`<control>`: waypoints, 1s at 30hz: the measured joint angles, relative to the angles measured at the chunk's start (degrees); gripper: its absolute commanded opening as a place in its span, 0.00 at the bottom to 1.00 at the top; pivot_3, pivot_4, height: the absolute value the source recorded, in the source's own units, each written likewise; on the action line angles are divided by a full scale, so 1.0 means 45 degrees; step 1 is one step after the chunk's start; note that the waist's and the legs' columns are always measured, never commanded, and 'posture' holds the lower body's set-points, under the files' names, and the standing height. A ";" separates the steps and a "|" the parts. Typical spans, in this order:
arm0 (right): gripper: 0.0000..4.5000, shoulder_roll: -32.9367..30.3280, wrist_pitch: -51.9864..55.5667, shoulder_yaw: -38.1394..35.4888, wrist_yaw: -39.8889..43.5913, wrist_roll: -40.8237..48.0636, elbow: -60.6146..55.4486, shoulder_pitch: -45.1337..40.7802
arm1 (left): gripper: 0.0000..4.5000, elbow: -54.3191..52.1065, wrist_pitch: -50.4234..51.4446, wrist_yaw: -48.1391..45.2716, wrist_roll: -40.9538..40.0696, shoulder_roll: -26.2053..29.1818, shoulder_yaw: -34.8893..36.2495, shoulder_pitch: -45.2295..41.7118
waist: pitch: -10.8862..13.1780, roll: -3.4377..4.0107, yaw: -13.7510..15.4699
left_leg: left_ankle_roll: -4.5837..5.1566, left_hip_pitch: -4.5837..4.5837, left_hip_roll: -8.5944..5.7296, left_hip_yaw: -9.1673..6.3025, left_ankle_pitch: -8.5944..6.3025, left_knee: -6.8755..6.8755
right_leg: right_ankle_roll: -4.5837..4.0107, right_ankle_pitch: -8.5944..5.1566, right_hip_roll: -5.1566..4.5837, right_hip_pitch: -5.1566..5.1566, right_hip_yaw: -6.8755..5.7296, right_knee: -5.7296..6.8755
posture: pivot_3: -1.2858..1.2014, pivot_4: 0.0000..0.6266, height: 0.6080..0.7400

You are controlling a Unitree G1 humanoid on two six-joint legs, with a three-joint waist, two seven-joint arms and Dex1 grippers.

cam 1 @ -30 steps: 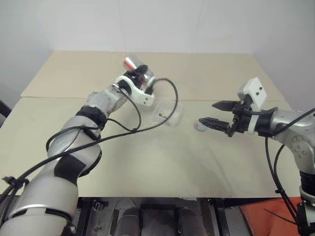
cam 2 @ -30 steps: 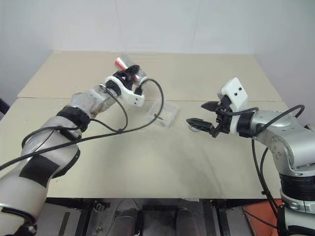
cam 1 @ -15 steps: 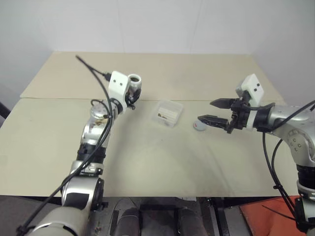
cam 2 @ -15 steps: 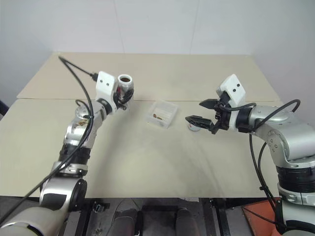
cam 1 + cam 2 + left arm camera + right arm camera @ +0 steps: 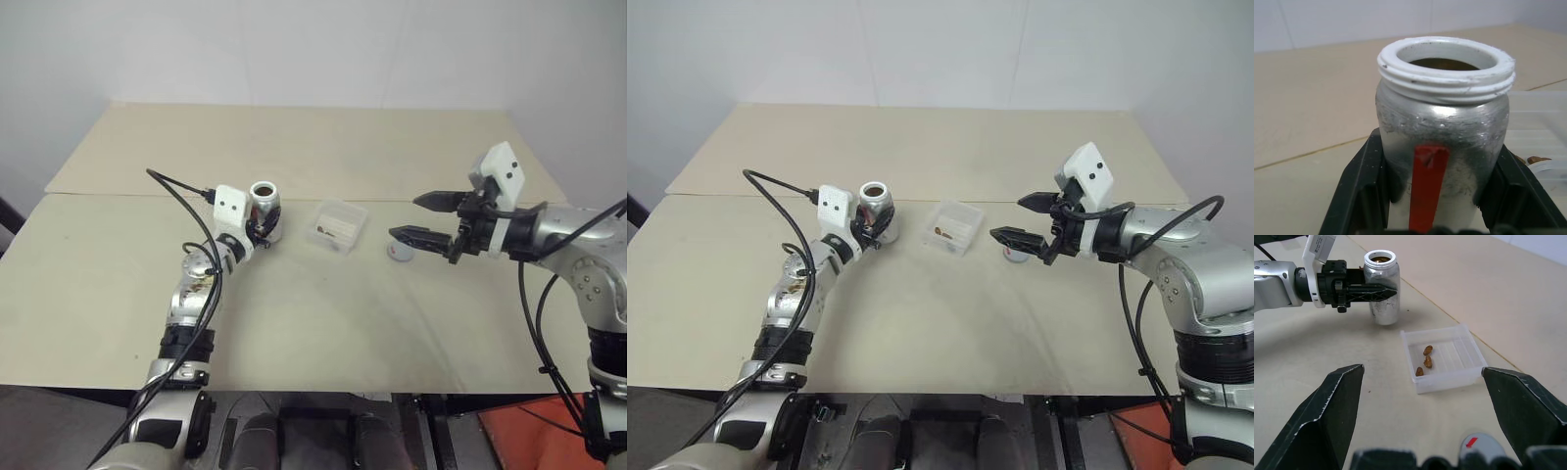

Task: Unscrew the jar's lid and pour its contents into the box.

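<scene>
The jar (image 5: 265,209) stands upright and lidless at table height, left of the box (image 5: 338,224). My left gripper (image 5: 1435,196) is shut on the jar, one black finger (image 5: 1359,181) on each side of its silver, red-striped label. Something brown shows inside its white threaded mouth (image 5: 1442,62). The contents (image 5: 1425,361), three brownish bits, lie in the clear box (image 5: 1442,360). The lid (image 5: 398,252), grey with a red mark, lies flat on the table right of the box. My right gripper (image 5: 405,216) hovers open well above the table near the lid, holding nothing.
The beige table (image 5: 323,323) has a seam (image 5: 118,195) running across it behind the jar, and a white wall stands beyond its far edge. A black cable (image 5: 186,196) loops up from my left wrist.
My left arm has drawn back from above the box, dropped toward the table and rolled the jar from tipped over to upright. The right gripper has stayed put.
</scene>
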 measured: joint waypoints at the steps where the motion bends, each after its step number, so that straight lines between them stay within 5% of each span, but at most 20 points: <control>1: 0.99 0.0004 0.0000 0.0000 -0.0005 0.0000 -0.0003 0.0023 | 0.43 0.0146 -0.0070 0.0005 0.0003 0.0001 -0.0004 0.0040 | 0.0000 0.0000 0.0002 | 0.0000 0.0001 0.0000 0.0000 0.0000 0.0000 | 0.0000 0.0000 0.0000 0.0002 -0.0001 -0.0001 | 0.52 0.24 1.00; 2: 0.99 0.0015 0.0000 0.0001 -0.0008 0.0000 -0.0005 0.0042 | 0.43 0.0267 -0.0111 0.0009 0.0003 0.0003 -0.0004 0.0062 | 0.0000 0.0000 0.0002 | 0.0000 0.0001 0.0000 -0.0001 0.0000 0.0000 | 0.0000 0.0000 0.0000 0.0003 -0.0001 -0.0002 | 0.52 0.24 1.00; 10: 1.00 0.0109 0.0000 0.0001 -0.0009 -0.0001 -0.0068 0.0074 | 0.99 0.0632 -0.0178 -0.0056 0.0010 0.0040 -0.0080 0.0291 | 0.0000 0.0000 -0.0006 | 0.0002 0.0011 0.0002 -0.0003 -0.0001 -0.0001 | 0.0000 0.0000 0.0001 0.0018 -0.0004 -0.0012 | 0.52 0.24 1.00; 18: 1.00 0.0147 0.0001 -0.0002 -0.0034 0.0004 -0.0262 0.0188 | 0.99 -0.0310 0.0205 -0.0067 -0.0028 0.0295 -0.0147 0.1057 | 0.0000 0.0001 -0.0025 | 0.0004 0.0035 0.0009 -0.0010 -0.0003 -0.0014 | 0.0000 0.0000 0.0003 0.0062 -0.0014 -0.0080 | 0.52 0.24 1.00; 30: 1.00 0.0148 0.0002 -0.0046 -0.0244 0.0017 -0.0761 0.0922 | 0.99 -0.7269 0.3432 -0.0935 -0.1693 0.2156 0.0304 0.5291 | -0.0002 0.0004 -0.0082 | 0.0003 0.0102 0.0016 -0.0006 -0.0005 -0.0052 | -0.0002 -0.0001 -0.0001 0.0107 -0.0005 -0.0112 | 0.52 0.24 1.00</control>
